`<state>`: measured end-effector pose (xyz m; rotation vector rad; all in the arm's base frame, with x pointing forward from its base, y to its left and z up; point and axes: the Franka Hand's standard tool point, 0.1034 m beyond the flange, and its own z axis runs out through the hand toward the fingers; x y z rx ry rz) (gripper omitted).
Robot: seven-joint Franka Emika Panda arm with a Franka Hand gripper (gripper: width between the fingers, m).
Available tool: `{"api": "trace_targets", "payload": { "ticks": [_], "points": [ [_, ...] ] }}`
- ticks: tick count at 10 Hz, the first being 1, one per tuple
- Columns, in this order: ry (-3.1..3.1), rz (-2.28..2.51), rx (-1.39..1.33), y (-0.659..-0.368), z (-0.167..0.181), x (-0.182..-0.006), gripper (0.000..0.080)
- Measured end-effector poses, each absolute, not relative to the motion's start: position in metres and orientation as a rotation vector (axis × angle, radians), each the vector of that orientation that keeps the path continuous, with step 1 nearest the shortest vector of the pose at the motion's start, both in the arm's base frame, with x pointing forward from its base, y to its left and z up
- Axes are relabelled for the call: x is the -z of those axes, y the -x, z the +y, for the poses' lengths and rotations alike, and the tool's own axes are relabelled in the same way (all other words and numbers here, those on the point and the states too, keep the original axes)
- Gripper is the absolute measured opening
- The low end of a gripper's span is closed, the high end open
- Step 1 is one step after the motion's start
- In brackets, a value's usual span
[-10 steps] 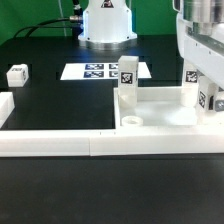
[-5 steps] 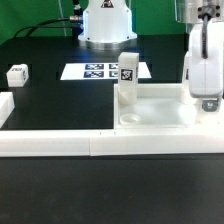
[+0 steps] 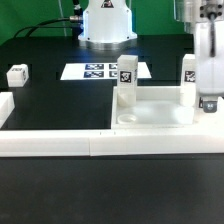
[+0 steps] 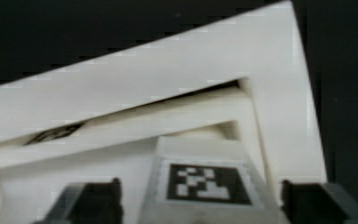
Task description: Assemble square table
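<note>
Only the wrist view shows the claw [image 4: 197, 203] open around a tagged leg [image 4: 204, 180] on the square table [image 3: 160, 105].

The arm [image 3: 206, 60] hides the square table's [image 3: 150, 112] far-right corner, and the frame edge crops it.

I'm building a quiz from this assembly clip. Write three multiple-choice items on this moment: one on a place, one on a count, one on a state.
1. Where does the loose leg lie?
A. on the marker board
B. on the black table, toward the exterior view's left
C. inside the tabletop

2. How many legs stand upright on the tabletop?
A. one
B. three
C. four

3. How is the gripper?
A. open
B. shut on a leg
C. out of view

Answers: 1 B, it sits alone on black. 2 B, two and another. 3 A, fingers stand apart either side of a leg.
</note>
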<state>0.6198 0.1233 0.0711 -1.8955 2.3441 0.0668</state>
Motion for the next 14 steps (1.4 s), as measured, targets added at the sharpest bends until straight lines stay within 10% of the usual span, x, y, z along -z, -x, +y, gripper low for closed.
{"api": "trace_targets", "payload": {
  "ticks": [5, 14],
  "points": [
    [1.957, 2.195, -0.021, -0.611, 0.109, -0.140, 0.0649],
    [2.152, 2.002, 0.039, -0.590, 0.084, -0.141, 0.0649]
  ]
}}
